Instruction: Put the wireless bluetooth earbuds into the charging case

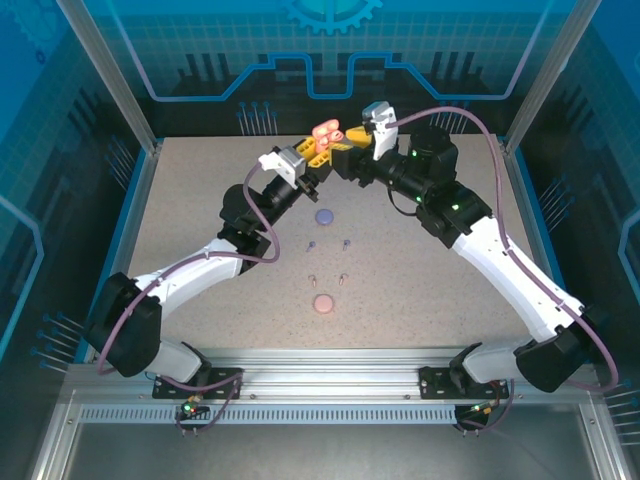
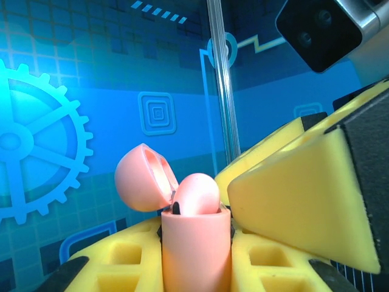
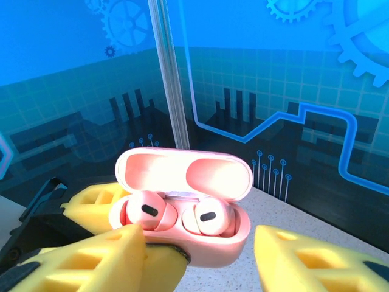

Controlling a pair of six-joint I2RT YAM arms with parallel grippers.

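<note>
Wireless bluetooth earbuds: the pink pair (image 3: 146, 211) sits side by side in the wells of the pink case (image 3: 226, 244). Its lid (image 3: 182, 173) is hinged back at 12 o'clock above them in the R wrist view.

L gripper (image 2: 196, 246) is clamped on the case body, holding it upright near the far side of the table (image 1: 200, 220).

R gripper (image 3: 200, 238) faces the case front w/ jaws partway apart, one finger at 9 and one at 3 of the case, nothing held. The 9 o'clock tip is touching or just under the left bud; can't tell which.

So the case's long axis runs 9–3 across your R jaws, lid at 12. My read: to shut it you come over from 12 & press toward 6. R arm is the free one.

Top view: purple pair (image 1: 311, 243) and salmon pair (image 1: 312, 280) lie at 6 o'clock from both grippers, well apart from them, betw purple case (image 1: 323, 215) and salmon case (image 1: 323, 303).
</note>
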